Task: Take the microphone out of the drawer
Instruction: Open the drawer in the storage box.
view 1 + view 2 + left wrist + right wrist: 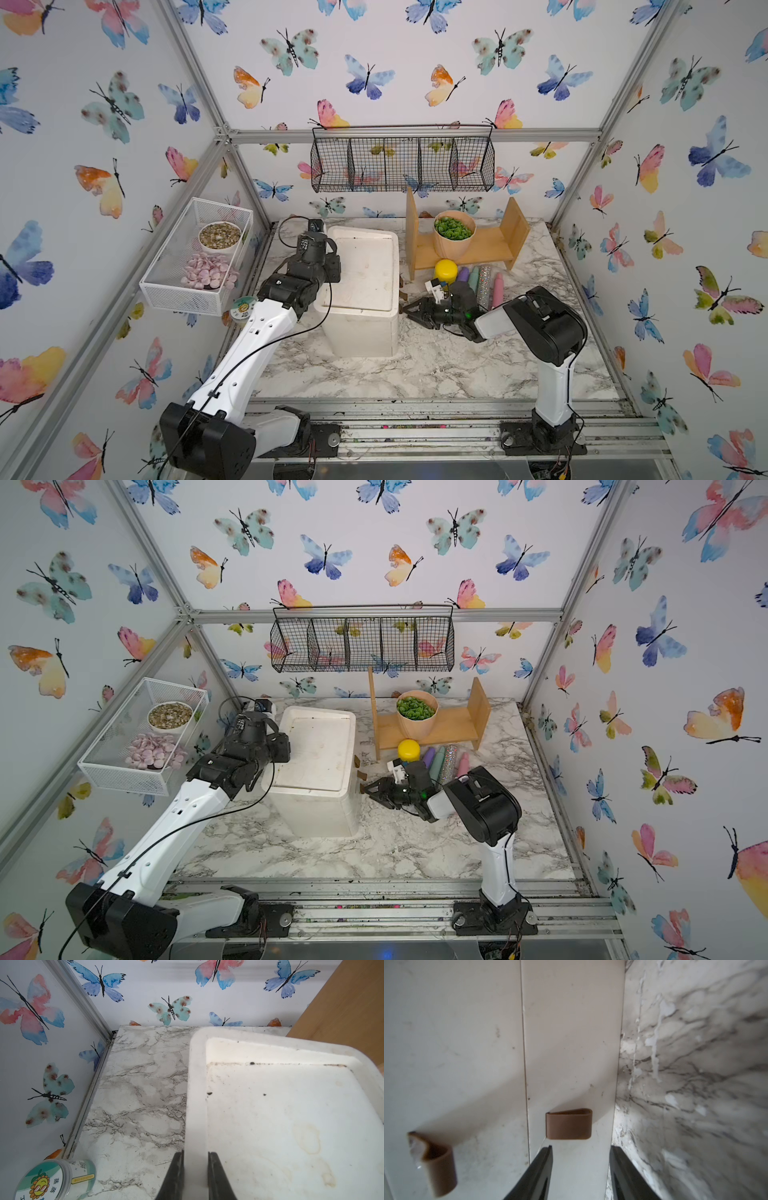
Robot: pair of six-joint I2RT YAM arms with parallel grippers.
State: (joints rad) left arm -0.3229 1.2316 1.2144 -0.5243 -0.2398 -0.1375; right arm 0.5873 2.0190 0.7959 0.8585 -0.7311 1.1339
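1. The marble table (436, 365) carried a white drawer unit (361, 282) near its centre, seen in both top views, with the drawer fronts facing 3 o'clock.
2. The left gripper (195, 1153) sat at the unit's 9 o'clock edge. Its jaws were pinched narrow on the raised top rim, one finger on each side, probably to steady the unit.
3. The right gripper (409, 311) lay low at the unit's 3 o'clock side and pointed toward 9 o'clock. Its jaws were parted about halfway and held nothing.
4. In the right wrist view, a brown loop handle (569, 1124) sat straight ahead of the right gripper (580, 1148), just short of the tips. Its broad face ran across the gap. A second handle (433, 1159) sat off to one side.
5. The microphone showed in no view. I judged it was behind a closed front, at 9 o'clock from the right gripper, the nearer one.
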